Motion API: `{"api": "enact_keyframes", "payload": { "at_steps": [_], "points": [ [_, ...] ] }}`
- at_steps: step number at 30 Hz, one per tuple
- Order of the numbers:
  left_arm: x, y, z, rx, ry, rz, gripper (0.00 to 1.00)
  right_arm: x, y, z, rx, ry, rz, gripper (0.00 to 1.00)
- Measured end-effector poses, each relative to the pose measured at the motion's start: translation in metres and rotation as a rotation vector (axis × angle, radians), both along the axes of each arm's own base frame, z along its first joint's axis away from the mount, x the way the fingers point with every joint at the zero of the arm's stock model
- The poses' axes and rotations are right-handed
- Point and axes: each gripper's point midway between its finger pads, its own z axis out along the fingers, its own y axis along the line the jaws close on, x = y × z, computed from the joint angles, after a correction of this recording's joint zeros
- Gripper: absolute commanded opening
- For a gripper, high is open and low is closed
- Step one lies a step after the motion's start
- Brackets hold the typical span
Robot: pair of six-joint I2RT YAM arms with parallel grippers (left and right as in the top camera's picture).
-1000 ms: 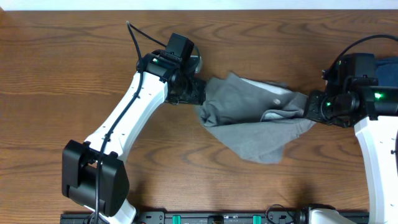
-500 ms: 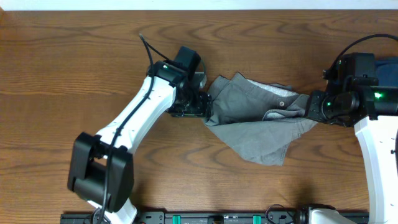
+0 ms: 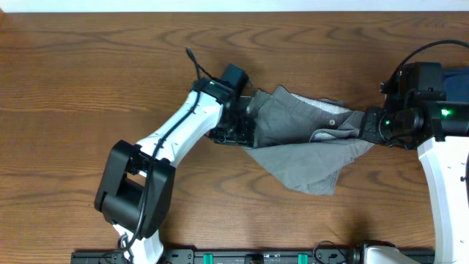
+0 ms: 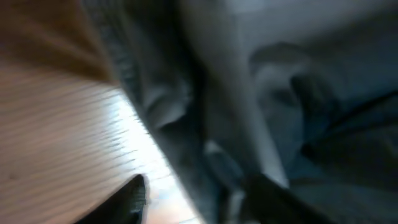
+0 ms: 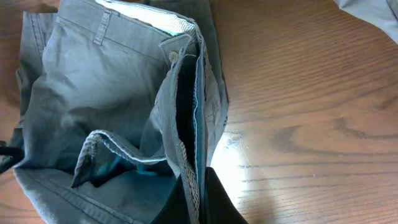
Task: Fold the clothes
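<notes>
Grey shorts (image 3: 300,147) crumpled on table (image 3: 88,73), right gripper (image 3: 361,129) at right edge of shorts, pressed together on waistband (image 5: 185,134), left gripper (image 3: 246,132) against left edge of shorts, spread or pinching impossible to tell, close view blurred

Robotics lab bench: wood-grain table (image 3: 66,88) carrying left arm (image 3: 176,136) and right arm (image 3: 440,183).
</notes>
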Motion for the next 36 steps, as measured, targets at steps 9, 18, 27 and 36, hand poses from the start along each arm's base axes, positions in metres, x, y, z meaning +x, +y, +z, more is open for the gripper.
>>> {"api": "enact_keyframes", "payload": {
  "at_steps": [9,18,27,36],
  "points": [
    [0.001,-0.015,0.001,-0.018,-0.044,-0.045,0.06,0.000,-0.001,0.000,-0.004,0.001,-0.001,0.01],
    [0.027,-0.003,0.013,-0.006,-0.106,0.004,0.06,0.005,-0.007,0.001,-0.037,-0.019,-0.009,0.01],
    [0.173,0.101,0.165,-0.058,-0.559,0.409,0.06,0.045,-0.011,0.019,-0.101,-0.201,0.080,0.01],
    [0.172,0.179,0.242,-0.107,-0.630,0.627,0.23,0.058,0.002,0.028,-0.113,-0.287,0.276,0.01]
  ]
}}
